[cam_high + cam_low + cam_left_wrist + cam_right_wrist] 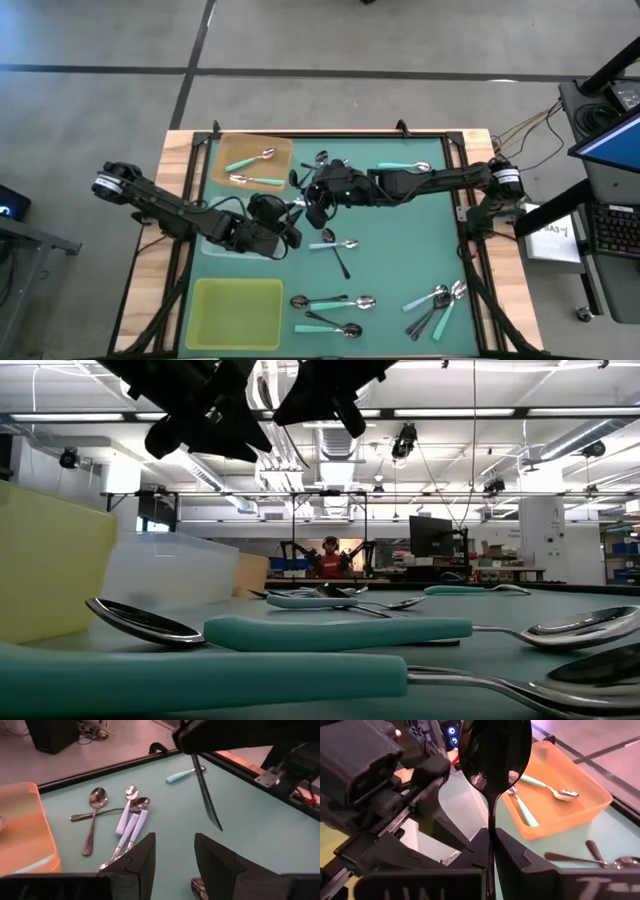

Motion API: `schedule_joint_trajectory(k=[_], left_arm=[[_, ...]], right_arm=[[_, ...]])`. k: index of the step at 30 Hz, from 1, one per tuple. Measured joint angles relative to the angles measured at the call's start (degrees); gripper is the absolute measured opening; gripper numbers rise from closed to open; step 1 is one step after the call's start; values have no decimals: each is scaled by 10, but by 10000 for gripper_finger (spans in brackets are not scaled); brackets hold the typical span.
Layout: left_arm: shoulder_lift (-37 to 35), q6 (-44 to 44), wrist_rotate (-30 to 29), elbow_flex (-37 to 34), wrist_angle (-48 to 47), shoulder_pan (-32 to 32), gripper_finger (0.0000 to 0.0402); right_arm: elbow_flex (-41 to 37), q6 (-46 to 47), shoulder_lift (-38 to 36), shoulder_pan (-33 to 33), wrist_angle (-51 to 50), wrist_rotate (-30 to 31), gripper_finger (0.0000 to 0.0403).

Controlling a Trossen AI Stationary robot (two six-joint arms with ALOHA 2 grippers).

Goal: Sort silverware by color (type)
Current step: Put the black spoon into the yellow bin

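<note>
Near the middle of the high view, a little above centre, the right gripper (pixel 318 200) is closed tightly on a black-handled spoon (pixel 494 751). In the right wrist view the shiny bowl of this spoon stands above the two fingers and the thin handle runs down between them. In the left wrist view the black handle hangs down from the right gripper, above the green table surface (pixel 240 820).

Just left of it and slightly lower in the high view is the left gripper (pixel 290 228). Its fingers (pixel 142 857) stand partly apart and hold nothing.

At the upper left of the high view, the orange tray (pixel 284 148) holds two mint-handled spoons (pixel 250 160). A clear tray (pixel 215 245) lies under the left arm, and a yellow-green tray (pixel 238 314) is at the lower left.

Other spoons lie loose on the table: one mint spoon (pixel 405 166) at the upper middle, a pale blue spoon (pixel 333 245) near the centre, a small group with mint handles (pixel 330 314) at the bottom centre, and a mixed pile (pixel 437 305) at the lower right. In the left wrist view, pale blue spoons (pixel 131 820) lie beside plain dark spoons (pixel 95 815).
</note>
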Motion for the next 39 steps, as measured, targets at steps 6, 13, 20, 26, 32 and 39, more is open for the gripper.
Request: schedule_joint_trajectory(k=[6, 13, 20, 26, 32, 39], left_arm=[[0, 36, -5, 0, 33, 0, 118], [0, 38, -14, 0, 51, 0, 118], [0, 38, -29, 0, 56, 0, 118], [0, 39, -35, 0, 60, 1, 118], [0, 38, -54, 0, 60, 1, 116], [0, 40, -56, 0, 60, 2, 65]], right_arm=[[0, -37, 10, 0, 13, -1, 9], [0, -59, 14, 2, 30, -3, 9], [0, -59, 19, 4, 66, -44, 9], [0, -65, 20, 6, 72, -45, 9], [0, -66, 20, 11, 72, -54, 9], [0, -66, 20, 13, 72, -56, 9]])
